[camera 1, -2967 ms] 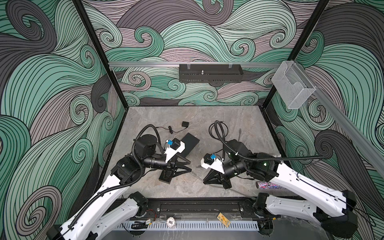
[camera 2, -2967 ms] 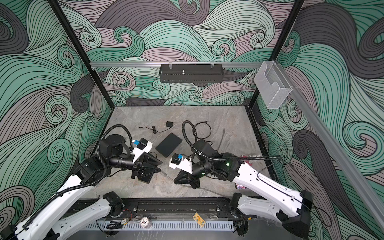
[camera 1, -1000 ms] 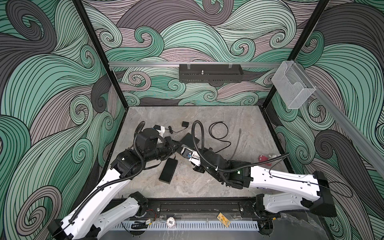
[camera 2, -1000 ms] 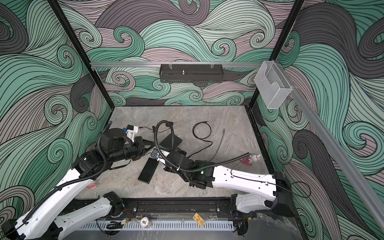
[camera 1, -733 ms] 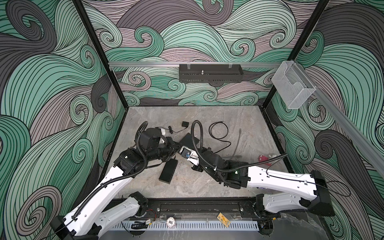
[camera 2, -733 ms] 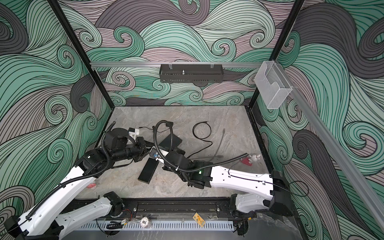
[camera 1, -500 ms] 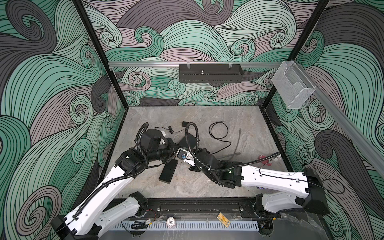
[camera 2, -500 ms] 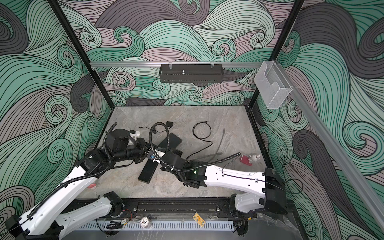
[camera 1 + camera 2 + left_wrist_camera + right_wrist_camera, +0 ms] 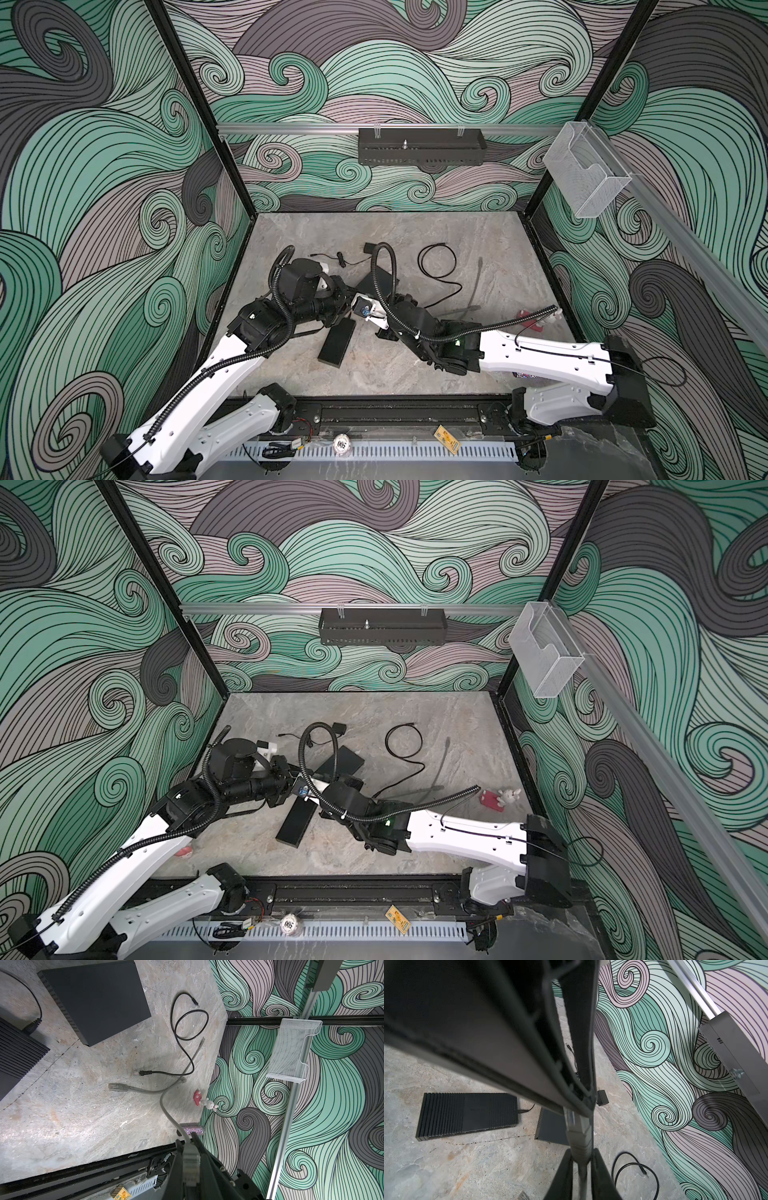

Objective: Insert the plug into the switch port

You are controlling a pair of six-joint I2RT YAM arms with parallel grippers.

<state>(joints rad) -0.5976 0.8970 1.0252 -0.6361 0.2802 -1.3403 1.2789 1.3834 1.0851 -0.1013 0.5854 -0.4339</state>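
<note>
- We are pinching the grey Ethernet plug [image 9: 190,1165] in our left fingers [image 9: 195,1142], which are clamping tight on its body. The plug is hanging above the surface [image 9: 62,1126], in no port.
- We are leaving the ribbed black switch [image 9: 337,343] flat on the surface, just in front of the meeting arms. Only a thin black cord [image 9: 525,1110] is sitting in one of its ends, and we are seeing no grey lead reaching it.
- We are bracketing the boot of the same plug with our right fingers [image 9: 595,1157]. They are standing a narrow gap apart and are not yet pressing on its sides, tip to tip with the left pair.
- Further right, the grey cable [image 9: 166,1109] is trailing slack across the surface, and a black patch cable [image 9: 188,1022] is lying loose beyond it.
- We are judging the pick-up done and a hand-over in progress. Lining the plug up with a port and pushing it home is remaining.
</note>
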